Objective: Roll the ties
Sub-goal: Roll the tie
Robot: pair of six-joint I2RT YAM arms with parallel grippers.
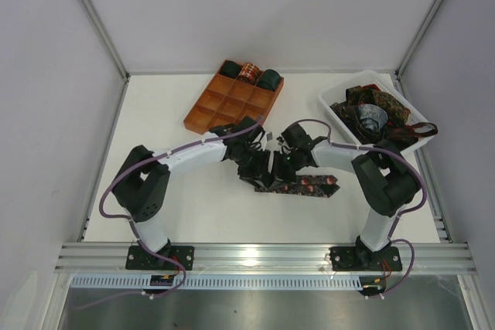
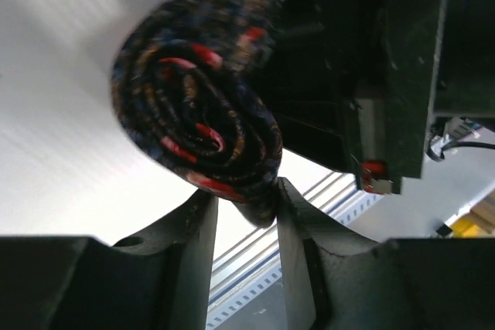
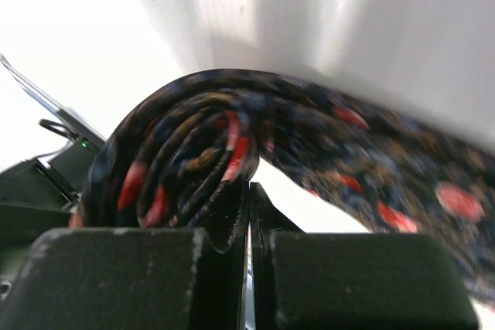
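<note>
1. In the middle of the tabletop [image 1: 201, 210], right where the two arms meet, sits the tie [image 1: 288, 181] being worked on. It's a fat coil at the left end, and the loose tail [image 1: 321, 186] lies flat out to the right.
2. Step-wise I'd call this mid-roll and fairly far in. The coil already has several turns, but there's tail left to wind.
3. Right gripper [image 3: 248, 191]: jaws closed down to a hairline slit, tips at the outer edge of the coil, by the tail. It looks like they're up against the outside, not acting as the spindle.
4. Left gripper [image 2: 246, 208]: jaws parted with a narrow gap, and the coil's bottom edge dips between the tips. That doesn't read as a real clamp to me.
5. Next move, my guess: the left one needs a fresh hold on the outside of the coil so the turns don't spring loose. Then comes another turn toward the tail, keeping the edges lined up.
6. Materials: dark woven fabric with small red and tan flecks, soft and floppy, the layers packed in a tight spiral. I'd bet it unwinds if nothing pins it.
7. Elsewhere, the orange-brown gridded tray [image 1: 199, 117] at the back holds three finished rolls [image 1: 249, 73] in its far row. The white bin [image 1: 334, 110] on the right has a tangled heap of more ties [image 1: 379, 110].
</note>
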